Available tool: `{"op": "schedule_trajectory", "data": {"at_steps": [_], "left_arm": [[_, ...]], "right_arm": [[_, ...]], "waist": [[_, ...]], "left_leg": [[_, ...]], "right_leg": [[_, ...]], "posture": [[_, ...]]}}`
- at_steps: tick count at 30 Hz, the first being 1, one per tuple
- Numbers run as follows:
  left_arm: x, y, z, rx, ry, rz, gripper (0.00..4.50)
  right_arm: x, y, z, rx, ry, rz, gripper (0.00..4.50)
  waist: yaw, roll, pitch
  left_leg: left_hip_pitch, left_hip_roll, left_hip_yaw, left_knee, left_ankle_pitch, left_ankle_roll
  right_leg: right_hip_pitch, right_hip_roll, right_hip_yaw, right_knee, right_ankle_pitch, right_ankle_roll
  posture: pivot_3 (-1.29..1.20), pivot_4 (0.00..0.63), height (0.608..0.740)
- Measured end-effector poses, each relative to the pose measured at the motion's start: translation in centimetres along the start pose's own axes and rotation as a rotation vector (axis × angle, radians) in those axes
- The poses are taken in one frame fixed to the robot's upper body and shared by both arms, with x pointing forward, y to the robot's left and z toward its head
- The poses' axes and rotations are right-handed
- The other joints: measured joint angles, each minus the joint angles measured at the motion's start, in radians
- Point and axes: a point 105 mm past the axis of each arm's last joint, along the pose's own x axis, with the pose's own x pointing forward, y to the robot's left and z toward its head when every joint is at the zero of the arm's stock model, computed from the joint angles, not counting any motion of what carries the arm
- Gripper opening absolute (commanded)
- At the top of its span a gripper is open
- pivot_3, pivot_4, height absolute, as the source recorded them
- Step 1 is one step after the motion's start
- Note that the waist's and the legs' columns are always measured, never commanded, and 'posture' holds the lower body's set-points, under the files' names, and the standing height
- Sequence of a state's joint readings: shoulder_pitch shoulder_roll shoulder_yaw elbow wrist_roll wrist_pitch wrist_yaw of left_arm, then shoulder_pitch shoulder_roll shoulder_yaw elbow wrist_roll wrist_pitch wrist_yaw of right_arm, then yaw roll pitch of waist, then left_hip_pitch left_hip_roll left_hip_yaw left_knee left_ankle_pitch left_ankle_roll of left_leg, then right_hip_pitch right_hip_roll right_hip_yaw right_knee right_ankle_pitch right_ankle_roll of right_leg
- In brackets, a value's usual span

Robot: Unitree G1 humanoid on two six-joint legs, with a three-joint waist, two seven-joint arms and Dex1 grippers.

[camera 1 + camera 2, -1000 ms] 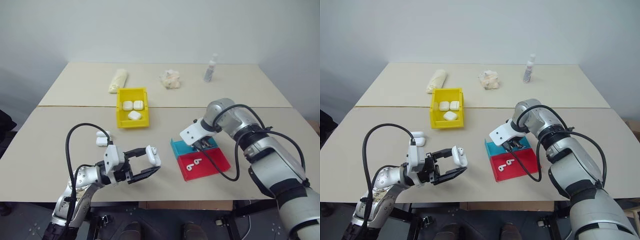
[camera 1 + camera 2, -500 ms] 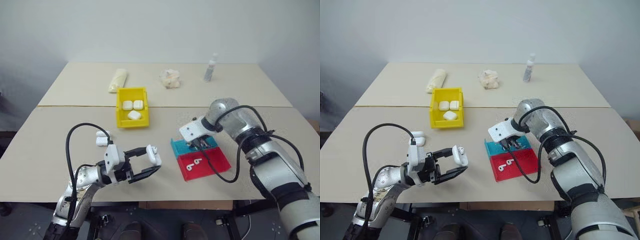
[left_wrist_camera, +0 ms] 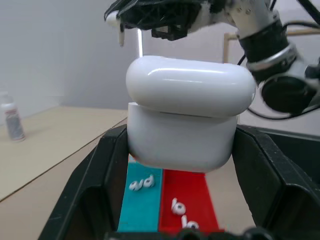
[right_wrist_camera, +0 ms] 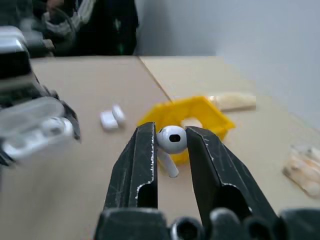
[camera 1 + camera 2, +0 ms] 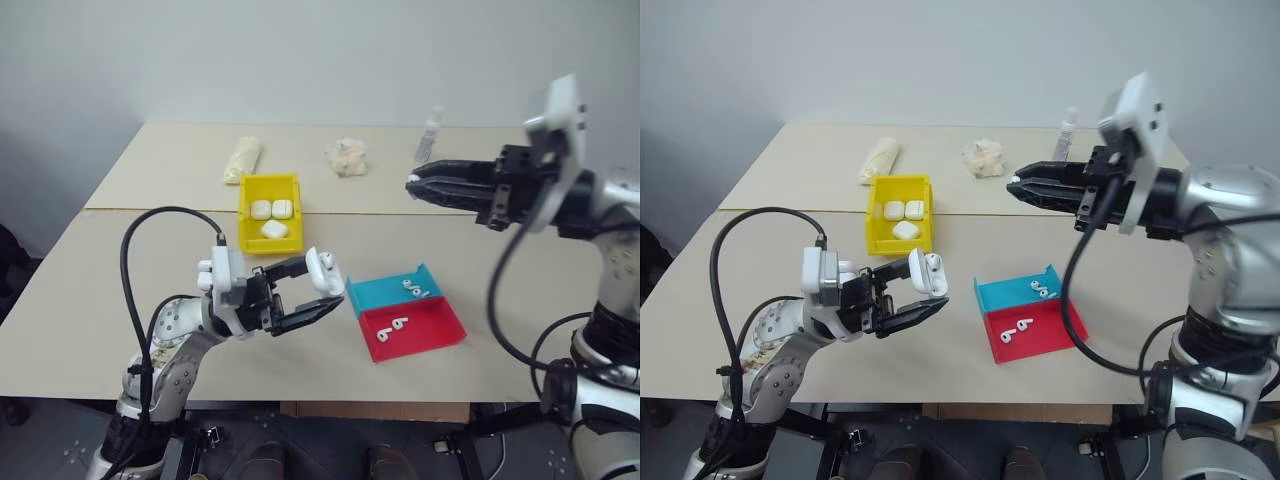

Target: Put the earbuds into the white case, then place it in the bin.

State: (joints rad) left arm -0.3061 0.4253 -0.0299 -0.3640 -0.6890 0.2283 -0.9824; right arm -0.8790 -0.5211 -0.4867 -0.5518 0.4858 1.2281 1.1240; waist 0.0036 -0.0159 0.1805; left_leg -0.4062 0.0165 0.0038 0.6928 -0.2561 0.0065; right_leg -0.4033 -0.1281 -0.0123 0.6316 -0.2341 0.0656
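Raised right tool (image 4: 169, 145) pinches one earbud (image 4: 171, 141); four remain trayed.

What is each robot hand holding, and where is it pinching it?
The left hand pinches a small glossy white plastic earbud case by the sides of its lower body. The right hand pinches a tiny white earbud by its round head, stem hanging.

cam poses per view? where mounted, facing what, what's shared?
Head stereo pair: looks down over the table at the bin, both arms.
Left wrist: along the left gripper, shut on the white case; trays beyond.
Right wrist: along the right gripper pinching an earbud, facing the bin.
Shared: case, bin.
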Motion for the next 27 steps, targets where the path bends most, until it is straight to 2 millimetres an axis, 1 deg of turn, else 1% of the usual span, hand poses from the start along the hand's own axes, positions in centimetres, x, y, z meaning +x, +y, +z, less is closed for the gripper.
{"op": "schedule_trajectory", "data": {"at_steps": [1,3,4,5,8,10,14,18,21,27], "left_arm": [[0.2,0.0,0.3,-0.002,-0.017,-0.01,2.84],[0.8,0.0,0.6,-0.015,-0.053,-0.027,2.84],[1.3,-0.1,0.8,-0.025,-0.068,-0.042,2.84],[1.6,-0.1,0.8,-0.038,-0.076,-0.055,2.84],[2.3,0.0,1.0,-0.052,-0.104,-0.071,2.84],[2.6,-0.1,0.9,-0.067,-0.115,-0.078,2.84],[3.2,-0.1,1.1,-0.076,-0.147,-0.084,2.84],[3.5,-0.2,1.0,-0.085,-0.158,-0.089,2.84],[3.5,-0.3,1.0,-0.085,-0.159,-0.091,2.84],[3.5,-0.3,1.0,-0.085,-0.159,-0.09,2.84]], "right_arm": [[-0.3,0.8,0.7,0.035,-0.079,0.001,1.04],[-0.5,2.1,1.3,0.118,-0.225,0.01,1.04],[-0.4,2.9,1.2,0.171,-0.287,0.022,1.04],[-0.2,3.4,0.9,0.199,-0.302,0.023,1.04],[0.1,4.7,0.0,0.239,-0.313,0.02,1.04],[0.3,5.2,-0.3,0.267,-0.33,0.018,1.04],[0.4,5.9,-1.8,0.327,-0.308,0.003,1.04],[0.4,6.4,-1.8,0.338,-0.308,0.039,1.04],[0.5,6.9,-2.3,0.361,-0.269,0.057,1.04],[1.1,7.8,-2.4,0.375,-0.24,0.084,1.04]], "waist": [[-0.002,0.0,0.0],[-0.003,0.0,0.0],[-0.003,0.0,0.0],[-0.003,0.0,-0.001],[-0.003,0.0,-0.001],[-0.005,0.0,-0.001],[-0.009,0.0,-0.001],[-0.018,0.0,-0.001],[-0.019,0.0,-0.001],[-0.018,0.0,0.0]], "left_leg": [[0.0,0.0,0.0,0.0,0.0,0.0],[0.0,0.0,0.0,0.0,0.0,0.0],[0.0,0.0,0.0,0.0,0.0,0.0],[0.0,0.0,0.0,0.0,0.0,0.0],[-0.002,-0.001,0.0,0.0,0.0,0.0],[-0.002,-0.001,0.0,0.0,0.0,0.0],[-0.001,-0.001,0.0,0.0,0.0,0.0],[0.0,-0.001,0.0,-0.001,0.0,0.0],[0.0,-0.001,0.0,-0.001,0.0,0.001],[0.0,-0.001,-0.001,-0.001,0.0,0.001]], "right_leg": [[0.001,0.0,0.0,0.0,0.0,0.0],[0.001,0.0,0.0,0.0,0.0,0.0],[0.0,0.0,0.0,0.0,0.0,0.0],[0.0,0.0,0.0,0.001,0.0,0.0],[0.0,0.0,0.0,0.001,0.0,0.0],[0.0,0.0,0.0,0.001,0.0,0.0],[0.0,0.0,0.0,-0.001,0.0,0.0],[0.0,0.0,0.001,0.0,0.0,0.0],[0.0,0.001,0.001,-0.001,0.0,0.0],[0.0,0.001,0.001,-0.001,0.0,0.0]], "posture": [[0.0,0.15,0.74],[0.0,0.15,0.74],[0.0,0.15,0.74],[0.0,0.15,0.74],[0.0,0.15,0.74],[0.0,0.15,0.74],[0.0,0.15,0.74],[0.0,0.15,0.74],[0.0,0.15,0.74],[0.0,0.15,0.74]]}}
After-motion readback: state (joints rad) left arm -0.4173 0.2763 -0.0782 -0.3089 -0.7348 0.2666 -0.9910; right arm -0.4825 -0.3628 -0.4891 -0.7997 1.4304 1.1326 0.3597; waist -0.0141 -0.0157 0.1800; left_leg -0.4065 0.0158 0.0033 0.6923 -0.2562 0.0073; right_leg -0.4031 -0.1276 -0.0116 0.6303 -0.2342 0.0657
